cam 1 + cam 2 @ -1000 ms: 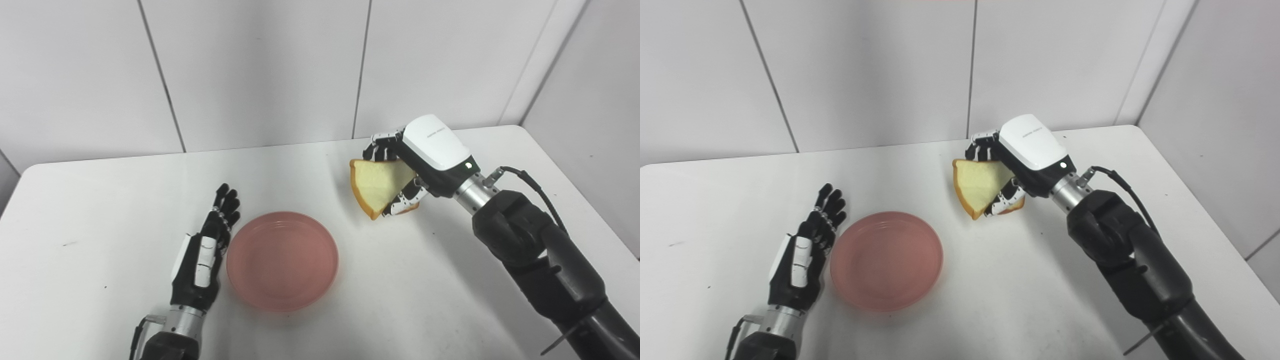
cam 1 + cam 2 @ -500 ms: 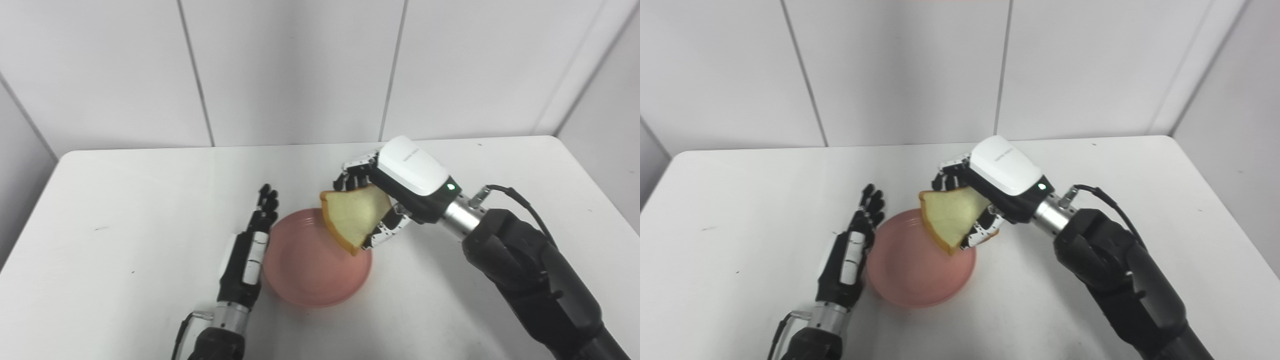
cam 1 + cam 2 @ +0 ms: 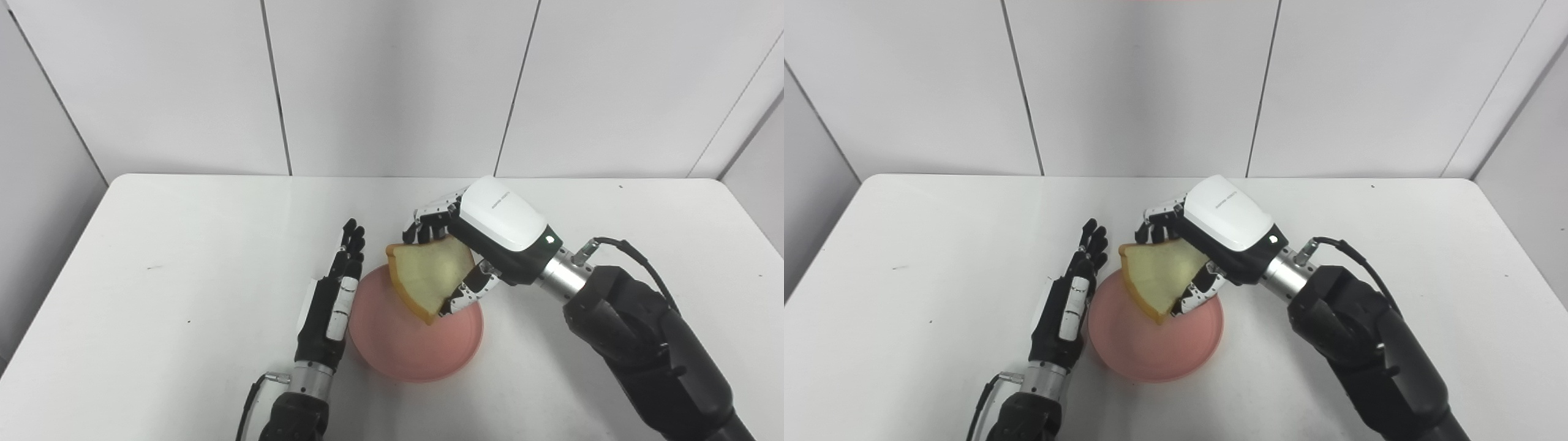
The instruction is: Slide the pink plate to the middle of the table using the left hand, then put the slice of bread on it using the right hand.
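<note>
The pink plate point(image 3: 404, 343) lies near the middle of the white table point(image 3: 184, 245). My left hand point(image 3: 331, 300) stands on edge against the plate's left rim, fingers straight and together, holding nothing. My right hand point(image 3: 484, 239) is shut on the slice of bread point(image 3: 429, 275), pale with a brown crust. The slice is tilted and hangs just above the plate's far part, its lower corner close to the plate's surface; whether it touches I cannot tell. In the right eye view the same bread point(image 3: 1159, 275) hangs over the plate point(image 3: 1151, 349).
The table's right edge point(image 3: 759, 226) and left edge point(image 3: 55, 269) are both in view. A white panelled wall point(image 3: 392, 86) rises behind the table's far edge. A small dark speck point(image 3: 148, 267) marks the table on the left.
The camera has turned, shifting the whole scene right. My right hand has carried the bread leftward from beside the plate to above it and lowered it. The left hand stays at the plate's left rim.
</note>
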You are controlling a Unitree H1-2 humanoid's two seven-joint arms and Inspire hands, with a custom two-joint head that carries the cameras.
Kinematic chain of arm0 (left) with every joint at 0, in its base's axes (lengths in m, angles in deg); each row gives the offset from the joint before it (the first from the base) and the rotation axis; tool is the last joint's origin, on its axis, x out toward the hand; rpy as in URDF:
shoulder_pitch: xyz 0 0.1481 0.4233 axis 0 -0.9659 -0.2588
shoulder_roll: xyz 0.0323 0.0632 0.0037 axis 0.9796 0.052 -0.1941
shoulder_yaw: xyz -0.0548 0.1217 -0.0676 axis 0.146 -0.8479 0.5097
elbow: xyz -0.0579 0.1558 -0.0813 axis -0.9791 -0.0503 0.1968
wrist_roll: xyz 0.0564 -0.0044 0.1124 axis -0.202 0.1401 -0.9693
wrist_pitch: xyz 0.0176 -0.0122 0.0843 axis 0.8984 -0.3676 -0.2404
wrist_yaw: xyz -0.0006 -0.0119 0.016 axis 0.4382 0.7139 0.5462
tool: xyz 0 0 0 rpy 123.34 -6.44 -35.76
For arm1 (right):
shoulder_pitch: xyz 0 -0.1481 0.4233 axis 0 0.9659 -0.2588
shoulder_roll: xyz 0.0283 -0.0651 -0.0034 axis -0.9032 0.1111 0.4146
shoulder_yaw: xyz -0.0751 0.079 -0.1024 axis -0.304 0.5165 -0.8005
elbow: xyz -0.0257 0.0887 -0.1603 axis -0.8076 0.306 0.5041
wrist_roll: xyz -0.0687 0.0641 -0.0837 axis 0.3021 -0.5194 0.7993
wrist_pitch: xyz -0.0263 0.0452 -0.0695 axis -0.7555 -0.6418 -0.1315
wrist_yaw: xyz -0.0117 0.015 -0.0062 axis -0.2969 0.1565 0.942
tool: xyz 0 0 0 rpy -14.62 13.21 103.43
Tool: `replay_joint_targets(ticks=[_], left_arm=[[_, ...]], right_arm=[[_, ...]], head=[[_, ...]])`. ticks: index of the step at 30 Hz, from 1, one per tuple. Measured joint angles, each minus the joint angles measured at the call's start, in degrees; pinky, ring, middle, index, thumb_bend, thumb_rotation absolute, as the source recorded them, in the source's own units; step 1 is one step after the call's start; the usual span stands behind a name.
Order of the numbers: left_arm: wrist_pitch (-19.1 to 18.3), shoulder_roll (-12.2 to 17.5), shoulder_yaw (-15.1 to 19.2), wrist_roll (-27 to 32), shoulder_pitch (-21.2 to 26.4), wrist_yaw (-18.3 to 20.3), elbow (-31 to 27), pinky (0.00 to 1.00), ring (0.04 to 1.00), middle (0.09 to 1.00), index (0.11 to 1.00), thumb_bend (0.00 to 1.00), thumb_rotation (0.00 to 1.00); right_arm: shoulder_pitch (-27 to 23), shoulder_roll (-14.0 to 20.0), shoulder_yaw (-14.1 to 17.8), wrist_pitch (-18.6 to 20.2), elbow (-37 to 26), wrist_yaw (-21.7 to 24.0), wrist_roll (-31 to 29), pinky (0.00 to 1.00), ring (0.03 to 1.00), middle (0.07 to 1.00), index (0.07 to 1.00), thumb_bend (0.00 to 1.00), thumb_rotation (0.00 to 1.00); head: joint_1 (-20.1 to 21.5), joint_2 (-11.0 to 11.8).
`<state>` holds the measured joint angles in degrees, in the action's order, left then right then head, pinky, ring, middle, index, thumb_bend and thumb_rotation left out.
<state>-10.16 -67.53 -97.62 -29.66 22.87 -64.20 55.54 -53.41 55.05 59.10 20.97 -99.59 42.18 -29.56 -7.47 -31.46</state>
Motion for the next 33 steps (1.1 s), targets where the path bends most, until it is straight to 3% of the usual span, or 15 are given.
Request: replay_joint_targets(ticks=[6,18,25,33], left_arm=[[3.25,-0.69,-0.1,1.41,0.39,-0.84,0.91,1.0,1.0,1.0,1.0,0.66,1.0],[3.27,-0.72,-0.44,1.09,0.63,-3.05,1.19,1.0,1.0,1.0,0.988,0.68,1.0],[-3.89,-0.73,-0.88,0.81,0.68,-2.97,0.33,1.0,1.0,1.0,1.0,0.63,1.0],[-8.09,-0.66,-1.18,1.26,0.38,-2.81,-0.5,1.0,1.0,1.0,1.0,0.63,1.0]], right_arm=[[-0.38,-1.44,-2.45,-2.39,4.07,-0.45,2.7,0.43,0.435,0.48,0.512,0.52,0.0],[-0.58,-1.51,-4.72,-4.83,8.75,-1.04,6.63,0.47,0.446,0.497,0.491,0.52,0.0],[-0.53,-1.37,-5.21,-5.88,10.19,-2.12,8.08,0.46,0.448,0.493,0.493,0.52,0.0],[-0.53,-1.41,-5.68,-6.71,11.87,-3.44,9.21,0.46,0.449,0.493,0.494,0.52,0.0]], head=[[-0.87,-0.26],[-1.49,-0.44],[-1.49,-0.35],[-1.32,-0.26]])
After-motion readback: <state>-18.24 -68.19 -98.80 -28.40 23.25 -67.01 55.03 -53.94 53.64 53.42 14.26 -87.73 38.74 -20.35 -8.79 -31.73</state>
